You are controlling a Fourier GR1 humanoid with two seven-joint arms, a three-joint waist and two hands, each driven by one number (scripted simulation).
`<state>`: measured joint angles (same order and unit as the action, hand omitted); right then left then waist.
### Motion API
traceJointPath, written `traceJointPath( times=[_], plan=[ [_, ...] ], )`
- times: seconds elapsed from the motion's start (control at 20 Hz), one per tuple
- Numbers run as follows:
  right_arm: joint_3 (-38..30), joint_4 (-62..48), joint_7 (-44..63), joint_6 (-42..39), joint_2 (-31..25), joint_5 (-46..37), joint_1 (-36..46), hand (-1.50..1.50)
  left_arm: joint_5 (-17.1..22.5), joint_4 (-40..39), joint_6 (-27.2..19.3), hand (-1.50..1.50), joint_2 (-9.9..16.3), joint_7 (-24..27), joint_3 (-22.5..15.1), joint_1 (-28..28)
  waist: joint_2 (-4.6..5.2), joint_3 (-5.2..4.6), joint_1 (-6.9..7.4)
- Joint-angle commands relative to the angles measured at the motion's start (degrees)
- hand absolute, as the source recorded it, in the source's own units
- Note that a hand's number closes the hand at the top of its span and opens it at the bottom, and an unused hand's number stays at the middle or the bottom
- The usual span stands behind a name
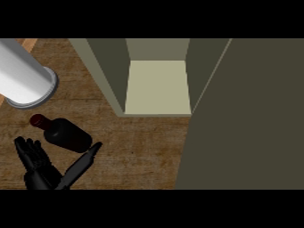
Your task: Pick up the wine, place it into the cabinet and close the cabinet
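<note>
The cabinet (155, 84) is the biggest thing, and it stands open on the brown counter (134, 151). Its big dark door (259, 120) swings out on the right side of the cabinet. A white tube (16, 71) sits to the left of the cabinet. The wine (63, 132) is a dark bottle with a dark red cap, standing below and left of the cabinet. It shows no label or words. The left hand (39, 167) is open beside the wine, fingers straight, thumb almost touching it, holding nothing.
</note>
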<state>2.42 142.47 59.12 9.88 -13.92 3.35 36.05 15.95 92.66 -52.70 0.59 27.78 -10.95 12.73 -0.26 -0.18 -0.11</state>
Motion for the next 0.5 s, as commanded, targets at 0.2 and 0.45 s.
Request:
traceJointPath(
  times=[0.2, 0.45],
  plan=[
    [-4.62, 5.46, 6.92, -0.22, -2.48, 6.77, 1.56, -1.50, 12.40, -16.06, 11.92, -1.50, -0.56, 12.59, 9.69, -4.24, 0.08, 0.07, -0.43],
    [0.08, 5.03, 4.27, 1.03, 0.19, 2.98, -0.35, -1.50, 18.11, -22.22, 14.45, -1.50, -0.58, 17.82, 8.47, -8.32, 0.15, 0.09, -0.30]
  ],
)
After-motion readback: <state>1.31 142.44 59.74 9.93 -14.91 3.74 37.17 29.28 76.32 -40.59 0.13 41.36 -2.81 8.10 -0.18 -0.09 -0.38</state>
